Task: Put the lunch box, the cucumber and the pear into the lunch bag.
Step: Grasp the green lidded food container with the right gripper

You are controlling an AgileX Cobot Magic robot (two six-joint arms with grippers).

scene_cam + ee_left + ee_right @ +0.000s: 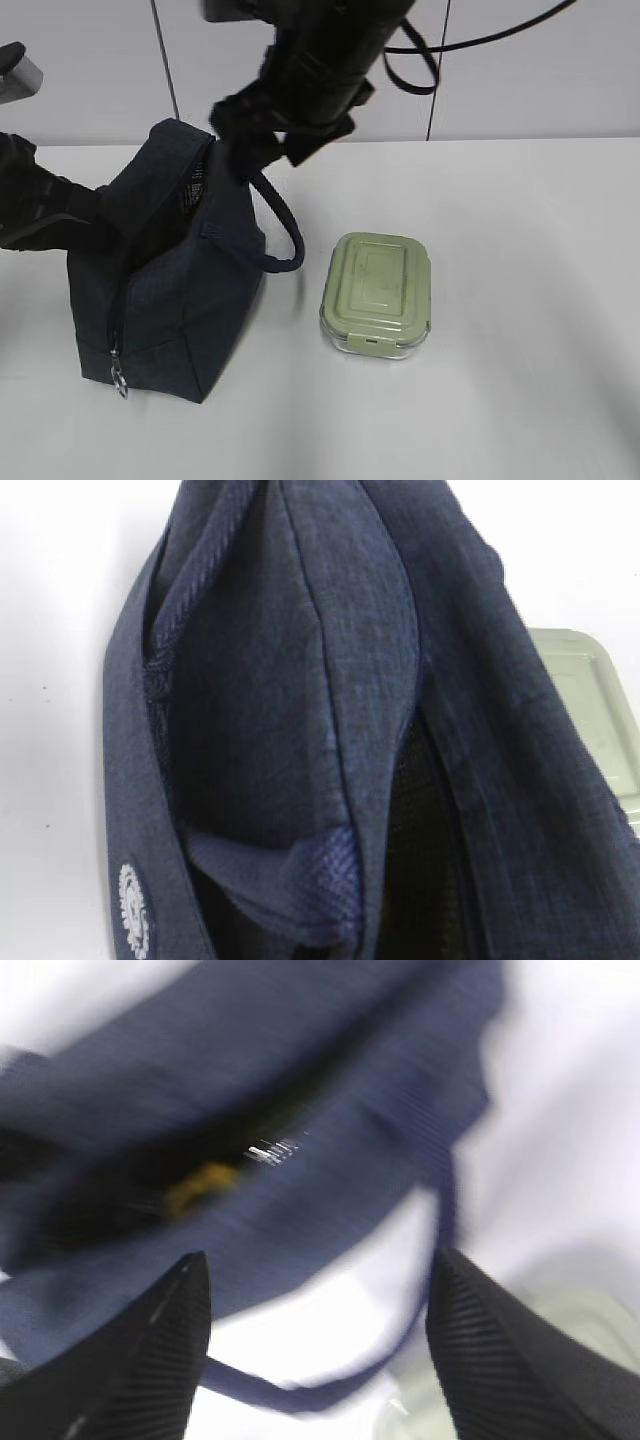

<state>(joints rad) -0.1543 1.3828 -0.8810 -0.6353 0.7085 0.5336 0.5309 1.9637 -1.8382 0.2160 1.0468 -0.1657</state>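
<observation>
Judging from the exterior view first: lunch bag (165, 290) stands on the white table (520, 250), mouth open at top, zipper ring (119, 383) hanging at its front lower corner. Lunch box (377, 294) sits on the table just right of the bag, apart from it, lid on. Right gripper (240, 125) hangs right above the bag's mouth, by the handle (285, 225); finger gap not readable here. Left arm (45, 210) presses at the bag's left side, seemingly holding that wall; fingers hidden. Cucumber and pear are not on the table.

Left wrist view: only bag fabric close up, dark opening with mesh lining, a sliver of lunch box to the bag's right. No left fingers in frame, so cannot tell their state.

Right wrist view, blurred: right fingers (130, 1360) spread wide, nothing between them, over the bag's opening. A yellow-orange patch, probably the pear (205, 1185), shows inside the bag; only this view shows it. Cucumber cannot be made out anywhere.

Step in hand, my guess: fruit drop is done, lunch box remains. Next move calls for the right gripper to shift right of the bag, descend over the box and grip across its lid while the left keeps the mouth open.
</observation>
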